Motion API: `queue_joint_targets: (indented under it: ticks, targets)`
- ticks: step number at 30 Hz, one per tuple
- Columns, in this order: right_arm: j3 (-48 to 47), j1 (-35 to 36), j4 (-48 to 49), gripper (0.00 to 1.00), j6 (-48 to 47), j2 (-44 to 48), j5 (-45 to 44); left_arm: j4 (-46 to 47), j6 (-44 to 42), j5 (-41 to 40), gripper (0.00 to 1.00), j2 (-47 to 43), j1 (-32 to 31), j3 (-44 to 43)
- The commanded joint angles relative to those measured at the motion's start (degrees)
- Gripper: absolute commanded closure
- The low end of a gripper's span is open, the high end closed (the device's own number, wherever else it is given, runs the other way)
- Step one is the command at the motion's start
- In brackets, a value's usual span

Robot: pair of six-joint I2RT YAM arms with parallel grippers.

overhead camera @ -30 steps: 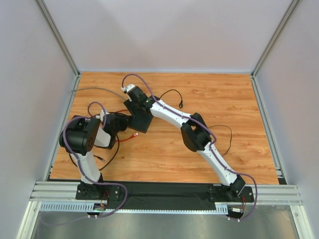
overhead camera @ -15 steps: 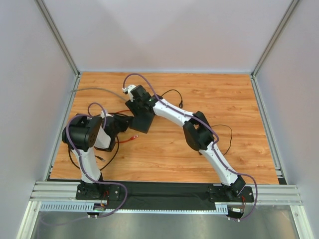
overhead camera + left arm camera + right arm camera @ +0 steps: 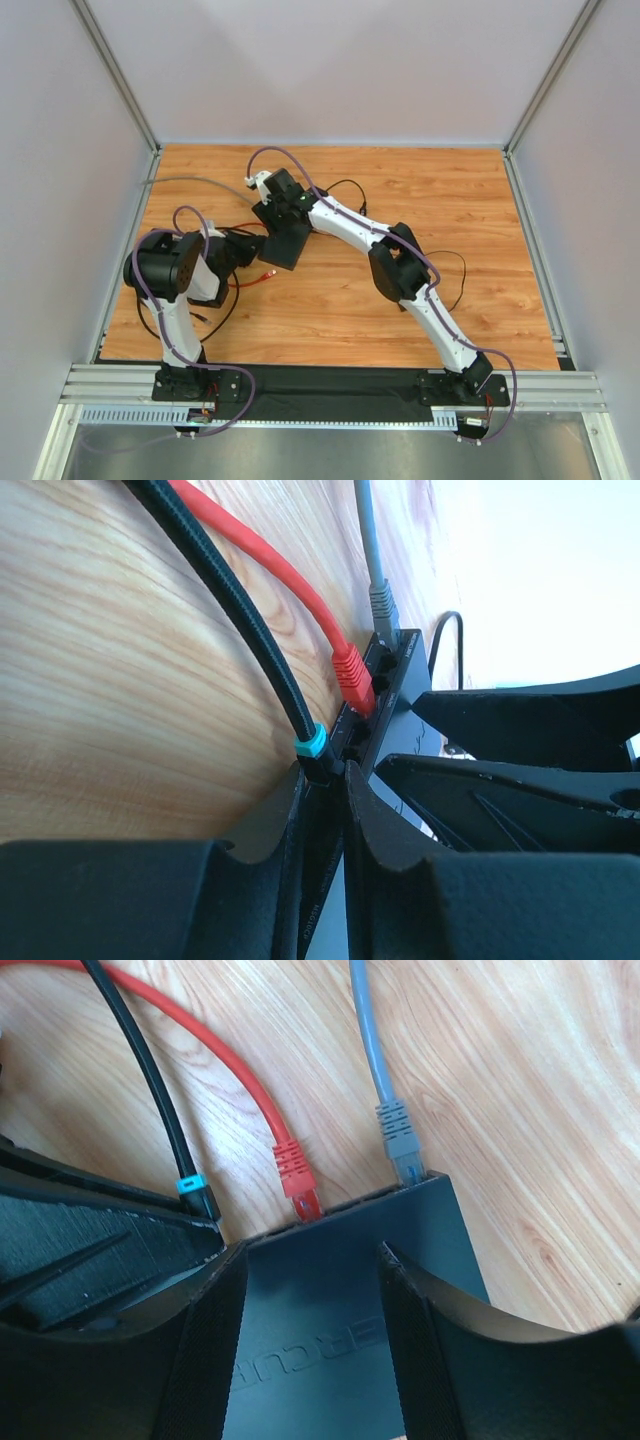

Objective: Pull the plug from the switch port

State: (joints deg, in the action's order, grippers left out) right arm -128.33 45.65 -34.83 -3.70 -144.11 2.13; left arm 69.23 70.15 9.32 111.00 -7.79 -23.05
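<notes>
The flat black switch lies on the wooden table. In the right wrist view its port edge holds a red plug and a grey plug. My right gripper is open, its fingers resting over the switch's top face. My left gripper is shut on the black plug with a cyan band at the switch's end port. I cannot tell whether that plug sits in the port. The red plug and grey plug also show in the left wrist view.
A loose red cable end lies just in front of the switch. A grey cable runs to the far left. A thin black lead and another black cable lie to the right. Aluminium posts and walls ring the table.
The left arm's elbow has shifted slightly right, toward the switch. The right gripper and the switch have barely moved.
</notes>
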Motion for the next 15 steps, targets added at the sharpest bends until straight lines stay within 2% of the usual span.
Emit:
queue_joint_targets:
  ticks: [1, 6, 15]
  targets:
    - [1.86, -1.17, -12.46, 0.44, -1.66, -4.16, 0.68, 18.31, -5.8, 0.34, 1.0, -1.4, 1.64, -1.29]
    - [2.12, -1.7, -12.55, 0.45, -1.13, -4.16, 0.86, 18.31, -10.99, 1.31, 1.0, -4.47, 1.64, -1.65]
    - [1.77, -2.23, -13.33, 0.46, -1.31, -4.68, 1.21, 18.31, -15.21, 6.84, 1.0, -5.62, 1.64, -4.46]
